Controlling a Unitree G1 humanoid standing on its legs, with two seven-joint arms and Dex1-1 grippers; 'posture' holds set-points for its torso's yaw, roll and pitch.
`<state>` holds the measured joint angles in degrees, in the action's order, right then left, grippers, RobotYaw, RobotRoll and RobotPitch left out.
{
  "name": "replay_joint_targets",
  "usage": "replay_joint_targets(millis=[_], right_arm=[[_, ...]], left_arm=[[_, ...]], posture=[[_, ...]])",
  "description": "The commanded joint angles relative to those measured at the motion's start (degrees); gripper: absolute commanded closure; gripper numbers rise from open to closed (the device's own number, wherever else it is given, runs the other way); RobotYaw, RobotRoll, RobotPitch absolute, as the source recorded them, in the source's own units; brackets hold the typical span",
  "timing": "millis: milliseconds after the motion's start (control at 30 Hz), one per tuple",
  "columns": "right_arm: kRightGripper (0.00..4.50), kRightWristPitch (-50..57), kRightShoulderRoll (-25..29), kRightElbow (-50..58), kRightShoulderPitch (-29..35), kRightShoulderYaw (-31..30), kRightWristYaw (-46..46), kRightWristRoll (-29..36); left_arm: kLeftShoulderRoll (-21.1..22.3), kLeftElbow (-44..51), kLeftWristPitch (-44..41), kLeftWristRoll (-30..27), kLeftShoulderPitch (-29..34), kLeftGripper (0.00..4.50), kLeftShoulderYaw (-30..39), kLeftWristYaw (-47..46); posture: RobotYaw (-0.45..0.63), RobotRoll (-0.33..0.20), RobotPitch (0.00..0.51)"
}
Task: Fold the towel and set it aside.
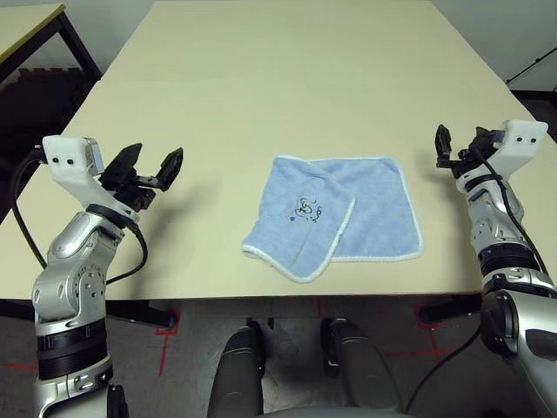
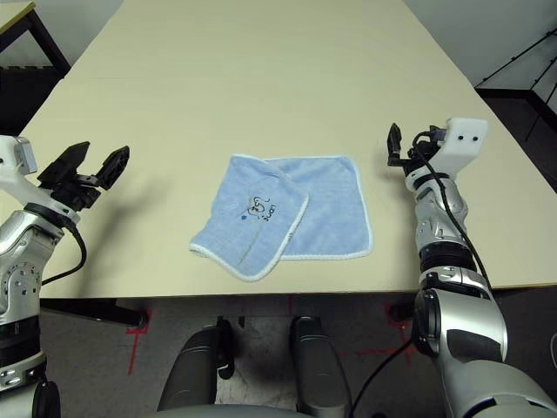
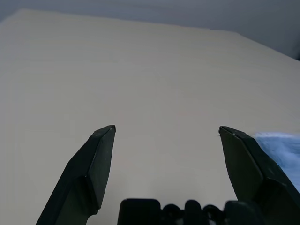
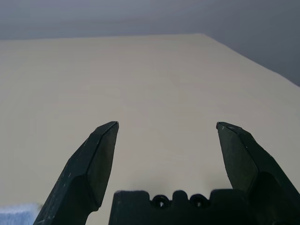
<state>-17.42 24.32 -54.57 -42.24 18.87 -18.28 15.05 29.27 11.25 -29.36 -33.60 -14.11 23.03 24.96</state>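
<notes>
The light-blue towel [image 1: 379,209] lies on the near part of the table [image 1: 287,87], a flap folded over at nine o'clock, its dark motif [image 1: 307,209] up, the lettering too small to read surely. At its nine o'clock, the left gripper [image 3: 167,126] is spread wide, holding nothing; at three, the right gripper [image 4: 167,123] likewise gapes, gripping nothing.

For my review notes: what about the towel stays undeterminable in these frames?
- Towel, both eye views: the part beneath its folded-over flap is hidden by that flap.
- Embroidered lettering, both eye views: too small to read surely.
- Left wrist view: picture edge and a gripper finger cut off most of the towel.
</notes>
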Motion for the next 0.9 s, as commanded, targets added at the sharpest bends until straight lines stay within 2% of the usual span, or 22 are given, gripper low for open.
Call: replay_joint_targets(millis=[33, 233, 500, 700, 900], right_arm=[[0.00, -0.30, 0.64, -1.16, -0.44, 0.50, -0.23, -0.07], [0.00, -0.07, 0.74, -0.32, 0.07, 0.55, -0.45, 0.03], [0.00, 0.07, 1.15, -0.15, 0.16, 0.59, -0.55, 0.00], [0.00, 0.26, 1.41, -0.03, 0.31, 0.10, -1.35, -0.31], [0.00, 0.56, 1.35, 1.11, 1.14, -0.28, -2.94, -0.30]], left_arm=[[2.13, 3.85, -0.93, 3.31, -0.12, 0.03, -3.21, -1.21], [3.24, 4.66, 1.18, 3.26, 0.31, 0.03, -6.74, 4.68], [5.88, 2.07, 11.71, 5.61, 1.27, 0.03, -10.73, 18.36], [9.26, 3.08, 12.10, 2.46, 3.62, 0.03, -12.55, 29.19], [11.76, 3.16, 11.37, 1.23, 4.02, 0.03, -12.70, 35.07]], posture=[[-0.12, 0.000, 0.143], [-0.13, 0.000, 0.142], [-0.13, 0.000, 0.145], [-0.12, 0.000, 0.148], [-0.13, 0.000, 0.149]])
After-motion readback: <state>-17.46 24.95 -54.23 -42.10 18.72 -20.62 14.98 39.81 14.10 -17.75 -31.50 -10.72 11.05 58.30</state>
